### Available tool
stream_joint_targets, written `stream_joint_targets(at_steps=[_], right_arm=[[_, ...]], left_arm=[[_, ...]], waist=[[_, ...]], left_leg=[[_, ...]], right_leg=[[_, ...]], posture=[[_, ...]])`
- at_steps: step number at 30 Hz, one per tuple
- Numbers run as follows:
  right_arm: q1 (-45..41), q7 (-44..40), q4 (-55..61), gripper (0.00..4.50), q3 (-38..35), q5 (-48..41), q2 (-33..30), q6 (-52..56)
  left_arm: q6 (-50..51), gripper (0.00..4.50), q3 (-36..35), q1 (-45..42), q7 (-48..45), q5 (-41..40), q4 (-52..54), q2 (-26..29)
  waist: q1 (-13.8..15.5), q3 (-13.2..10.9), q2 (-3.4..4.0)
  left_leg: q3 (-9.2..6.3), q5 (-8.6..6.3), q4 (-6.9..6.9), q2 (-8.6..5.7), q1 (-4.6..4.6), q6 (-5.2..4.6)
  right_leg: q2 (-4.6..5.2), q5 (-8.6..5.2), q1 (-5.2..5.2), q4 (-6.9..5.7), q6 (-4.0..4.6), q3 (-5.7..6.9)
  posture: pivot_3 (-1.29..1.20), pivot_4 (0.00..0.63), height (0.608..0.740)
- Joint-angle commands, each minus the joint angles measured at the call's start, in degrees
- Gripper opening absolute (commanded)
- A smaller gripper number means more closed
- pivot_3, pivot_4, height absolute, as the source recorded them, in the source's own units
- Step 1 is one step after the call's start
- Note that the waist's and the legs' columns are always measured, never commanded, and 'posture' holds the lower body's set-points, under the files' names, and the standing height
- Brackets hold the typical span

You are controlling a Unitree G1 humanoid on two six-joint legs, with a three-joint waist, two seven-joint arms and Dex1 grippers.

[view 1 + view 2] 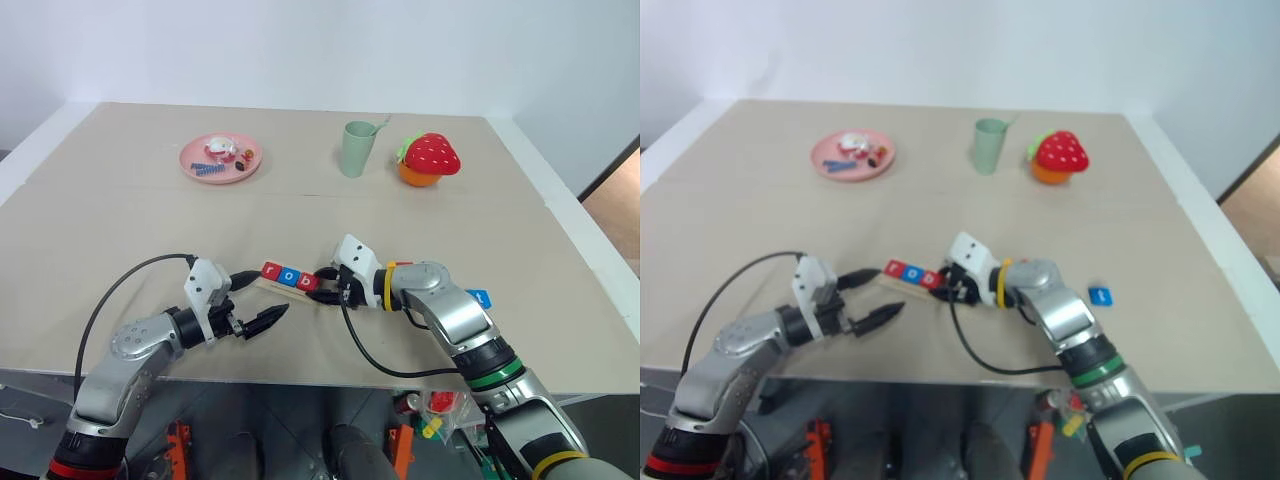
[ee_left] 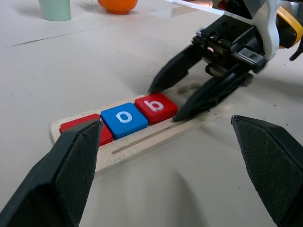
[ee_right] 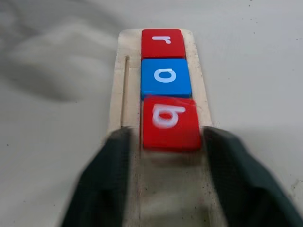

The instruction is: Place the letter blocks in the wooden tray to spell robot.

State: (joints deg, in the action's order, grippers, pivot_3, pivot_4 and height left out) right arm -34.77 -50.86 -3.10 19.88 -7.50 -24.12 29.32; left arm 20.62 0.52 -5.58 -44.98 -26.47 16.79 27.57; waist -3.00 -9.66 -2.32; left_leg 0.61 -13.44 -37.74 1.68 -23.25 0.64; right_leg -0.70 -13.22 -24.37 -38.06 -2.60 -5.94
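Bright, even, diffuse light falls on the pale tabletop (image 1: 300, 215) and casts soft shadows. The right eye view looks hazier than the left. In the right wrist view the claw (image 3: 163, 184) and the b block (image 3: 170, 123) are blurred; farther blocks are sharper.

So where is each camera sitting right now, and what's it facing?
Head pair: looks down over the table, both arms, tray, plate, cup.
Left wrist: low, along left gripper, facing the tray and right gripper.
Right wrist: above tray, along its own fingers astride the b block.
Shared: r, o, b blocks in the tray.
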Motion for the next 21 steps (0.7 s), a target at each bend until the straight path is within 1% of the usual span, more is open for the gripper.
stream_joint_targets(at_steps=[1,2,3,5,9,11,14,17,21], right_arm=[[-1.01,-0.25,0.35,3.99,-1.03,-0.40,0.51,0.36],[-1.03,-0.02,0.40,4.34,-1.20,-0.32,0.63,0.18],[-1.07,0.23,0.49,4.45,-1.45,-0.35,0.75,0.21],[-1.26,0.68,1.54,4.45,-2.37,-0.99,0.99,0.88],[-1.71,5.33,8.57,4.45,-10.68,-7.43,3.15,8.96],[-1.49,6.62,10.61,4.45,-12.47,-8.33,2.97,10.66],[-0.60,8.56,13.44,4.45,-15.27,-8.87,1.76,11.70],[1.04,9.78,15.57,4.45,-18.63,-9.59,-0.91,12.70],[4.22,10.94,12.90,4.45,-22.12,-7.75,-6.16,10.30]], left_arm=[[-0.34,4.50,0.24,-0.33,0.21,0.11,2.27,0.07],[-0.37,4.50,0.27,-0.36,0.18,0.15,2.23,0.11],[-0.39,4.50,0.30,-0.42,0.13,0.15,2.23,0.15],[-0.70,4.50,0.27,-0.69,-0.34,0.10,2.21,0.35],[-1.22,4.50,0.90,-1.74,-2.86,-0.16,2.27,1.57],[-1.27,4.50,1.08,-1.91,-3.21,-0.12,2.24,1.63],[-1.73,4.50,1.63,-2.23,-3.84,0.33,2.25,1.67],[-2.09,4.50,2.56,-2.66,-5.07,0.34,2.52,1.73],[-1.51,4.50,3.88,-3.21,-7.85,-0.22,3.50,2.49]], waist=[[0.00,0.00,0.00],[0.00,0.00,0.00],[0.00,0.00,0.00],[0.00,0.00,0.00],[0.10,-0.01,0.01],[0.11,-0.01,0.01],[0.11,-0.01,0.01],[0.16,-0.01,0.01],[0.22,-0.01,0.01]], left_leg=[[0.00,0.00,0.00,0.00,0.00,0.00],[0.00,0.00,0.00,0.00,0.00,0.00],[0.00,0.00,0.00,0.00,0.00,0.00],[0.00,0.00,0.00,0.00,0.00,0.00],[-0.01,0.00,0.00,-0.01,-0.02,0.01],[-0.02,0.01,0.00,-0.01,-0.04,0.01],[-0.02,0.00,0.02,-0.01,-0.04,0.01],[-0.03,0.00,0.04,-0.02,-0.04,0.01],[0.00,0.00,0.04,-0.05,-0.05,0.01]], right_leg=[[0.00,0.00,0.00,0.00,0.00,0.00],[0.00,0.00,0.00,0.00,0.00,0.00],[0.00,0.00,0.00,0.00,0.00,0.00],[0.00,0.00,0.00,0.00,0.00,0.00],[0.00,0.00,-0.02,-0.01,0.01,0.00],[0.01,-0.01,-0.02,0.00,0.00,0.00],[0.01,-0.02,-0.01,0.01,-0.01,0.00],[0.01,-0.04,-0.02,0.01,0.00,0.01],[0.04,-0.06,-0.01,0.02,-0.01,0.00]], posture=[[0.00,0.150,0.740],[0.00,0.150,0.740],[0.00,0.150,0.740],[0.00,0.150,0.740],[0.00,0.150,0.740],[0.00,0.150,0.740],[0.00,0.150,0.740],[0.00,0.150,0.740],[0.00,0.150,0.740]])
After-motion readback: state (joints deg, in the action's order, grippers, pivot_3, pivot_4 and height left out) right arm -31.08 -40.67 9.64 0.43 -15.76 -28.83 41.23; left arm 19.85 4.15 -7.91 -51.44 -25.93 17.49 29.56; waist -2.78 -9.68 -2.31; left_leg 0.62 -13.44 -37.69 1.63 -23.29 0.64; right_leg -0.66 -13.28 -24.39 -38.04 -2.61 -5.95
